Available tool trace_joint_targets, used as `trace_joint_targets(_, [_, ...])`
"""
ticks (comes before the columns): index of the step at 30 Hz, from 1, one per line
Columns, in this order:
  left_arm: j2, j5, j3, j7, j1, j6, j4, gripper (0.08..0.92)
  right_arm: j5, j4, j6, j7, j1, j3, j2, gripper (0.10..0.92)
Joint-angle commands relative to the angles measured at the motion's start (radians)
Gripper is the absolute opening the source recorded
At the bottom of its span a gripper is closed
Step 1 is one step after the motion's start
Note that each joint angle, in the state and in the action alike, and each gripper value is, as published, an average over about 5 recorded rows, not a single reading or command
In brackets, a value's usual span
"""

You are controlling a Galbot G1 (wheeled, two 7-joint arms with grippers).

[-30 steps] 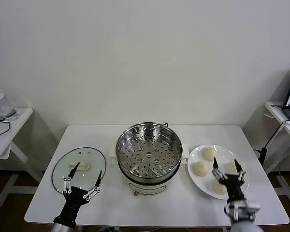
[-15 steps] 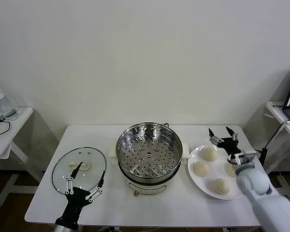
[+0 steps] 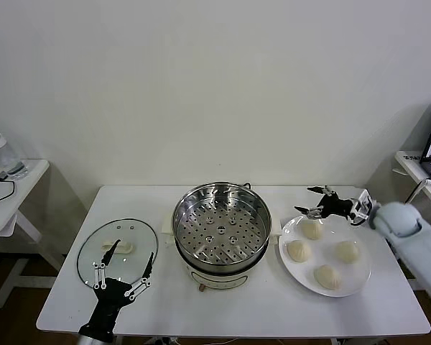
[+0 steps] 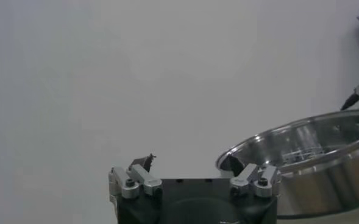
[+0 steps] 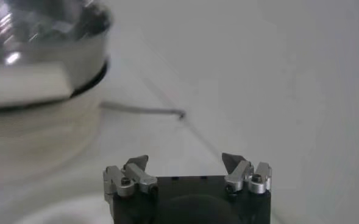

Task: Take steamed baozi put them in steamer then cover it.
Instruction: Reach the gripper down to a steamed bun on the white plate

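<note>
The steamer (image 3: 221, 226) is a shiny steel pot with a perforated tray on a white base at the table's middle, uncovered and with nothing on its tray. Several cream-white baozi (image 3: 312, 229) lie on a white plate (image 3: 352, 286) to its right. My right gripper (image 3: 312, 201) is open and empty, reaching in from the right, just above the plate's far edge and the farthest baozi. My left gripper (image 3: 122, 269) is open and empty at the front left, by the near edge of the glass lid (image 3: 93, 251). The steamer also shows in the left wrist view (image 4: 307, 158) and the right wrist view (image 5: 39, 36).
The glass lid lies flat on the table left of the steamer, with a cream knob (image 3: 119, 247). A thin cord (image 5: 142, 111) runs on the table behind the steamer. Side tables stand at the far left (image 3: 7, 194) and far right (image 3: 416, 162).
My right arm has swung from the table's front right to the back of the plate and now reaches in from the right, gripper pointing left. The left gripper has barely moved.
</note>
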Motion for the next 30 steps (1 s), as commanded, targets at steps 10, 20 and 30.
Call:
trace_joint_targets(10, [-0.014,0.002,-0.01,0.0,0.01,0.003,-0.003,0.823,-0.481,-0.254,0.115,-0.345,0.289,-0.234,0.122,0.823])
trace_joint_targets(20, [-0.015,0.003,-0.02,0.0,0.021,0.0,0.0,0.823,-0.591,-0.33,0.147,-0.331,0.255,-0.188,0.207,0.823])
trace_joint_targets(30, [-0.016,0.003,-0.024,0.0,0.017,0.005,0.001,0.823,-0.59,-0.394,0.16,-0.298,0.247,-0.168,0.281,0.823])
